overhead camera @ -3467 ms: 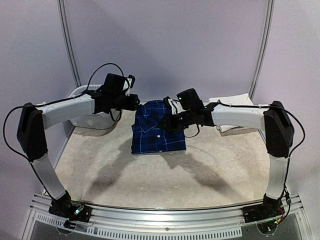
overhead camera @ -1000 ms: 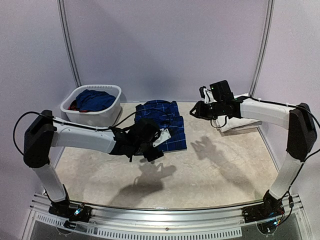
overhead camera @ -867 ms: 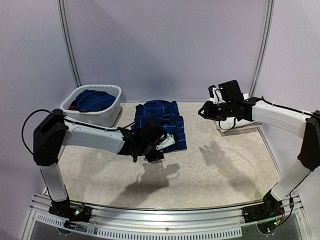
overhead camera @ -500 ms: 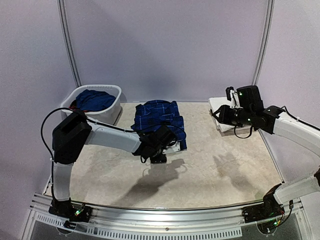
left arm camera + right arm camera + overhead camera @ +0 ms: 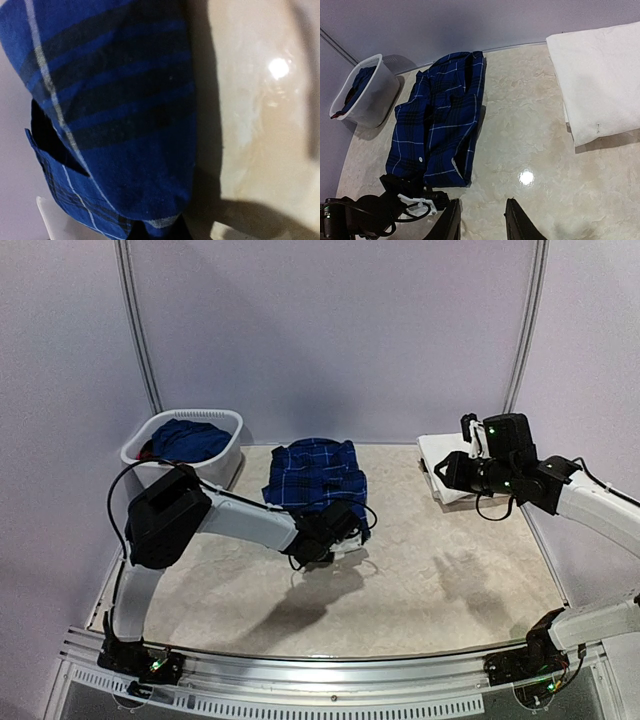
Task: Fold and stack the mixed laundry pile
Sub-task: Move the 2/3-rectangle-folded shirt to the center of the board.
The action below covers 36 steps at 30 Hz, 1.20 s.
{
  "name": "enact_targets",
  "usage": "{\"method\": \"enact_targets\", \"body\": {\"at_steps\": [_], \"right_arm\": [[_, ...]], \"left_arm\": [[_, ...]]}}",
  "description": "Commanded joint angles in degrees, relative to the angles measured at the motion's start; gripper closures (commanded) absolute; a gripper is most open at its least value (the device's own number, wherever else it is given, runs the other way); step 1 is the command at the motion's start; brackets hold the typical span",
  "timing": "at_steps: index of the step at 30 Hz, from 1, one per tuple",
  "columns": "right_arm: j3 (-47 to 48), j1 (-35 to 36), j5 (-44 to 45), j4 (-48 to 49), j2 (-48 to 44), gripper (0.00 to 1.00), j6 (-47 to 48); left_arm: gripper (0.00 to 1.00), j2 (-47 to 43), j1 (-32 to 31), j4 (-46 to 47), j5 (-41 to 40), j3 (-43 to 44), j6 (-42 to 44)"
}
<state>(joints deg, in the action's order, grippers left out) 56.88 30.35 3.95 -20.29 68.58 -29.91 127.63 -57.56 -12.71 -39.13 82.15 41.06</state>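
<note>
pale marbled table (image 5: 450, 580) under lilac walls. at far centre, navy plaid shirt (image 5: 315, 475), lying long and partly folded. at its near edge, left gripper (image 5: 335, 530), pinched together, by the look of its wrist view on the near hem, with plaid cloth filling the left part of that view right down to the fingers. at far right, white trousers (image 5: 455, 455), folded flat. hovering by their left edge, right gripper (image 5: 452, 472), fingers apart and holding nothing, well apart from the shirt. at far left, white basket (image 5: 225, 455) with a solid blue piece (image 5: 190, 438) and a bit of red (image 5: 147, 452) inside, not yet folded.

looks like the shirt's fold in hand: near hem taken, ready to go over. calls next for lifting the hem just clear of the table and carrying it far, over the body of the shirt, keeping the edge square, then letting go. after that, probably stacking onto the trousers.
</note>
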Motion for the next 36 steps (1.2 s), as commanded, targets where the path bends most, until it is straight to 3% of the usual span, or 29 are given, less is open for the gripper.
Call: {"method": "enact_targets", "body": {"at_steps": [1, 17, 22, 28, 36], "right_arm": [[-0.21, 0.09, -1.64, -0.47, 0.26, 0.69, 0.61], [10.8, 0.32, -26.95, 3.97, 16.42, 0.73, 6.51], [14.37, 1.95, -36.04, 5.49, 22.26, 0.82, 8.73], [22.57, 5.71, -40.42, 1.65, 32.76, 0.93, 13.88], [31.45, 10.64, -48.15, -0.73, 45.3, 0.99, 19.49]], "left_arm": [[1.0, 1.55, -0.78, -0.5, -3.19, 0.14, 0.37], [1.0, -14.14, -14.19, -22.37, -4.17, -6.67, -17.4], [1.0, -17.37, -18.06, -28.5, -5.9, -6.35, -21.62], [1.0, -19.18, -21.69, -33.31, -6.42, -5.35, -24.77], [1.0, -21.33, -26.61, -38.63, -5.73, -4.43, -29.6]]}}
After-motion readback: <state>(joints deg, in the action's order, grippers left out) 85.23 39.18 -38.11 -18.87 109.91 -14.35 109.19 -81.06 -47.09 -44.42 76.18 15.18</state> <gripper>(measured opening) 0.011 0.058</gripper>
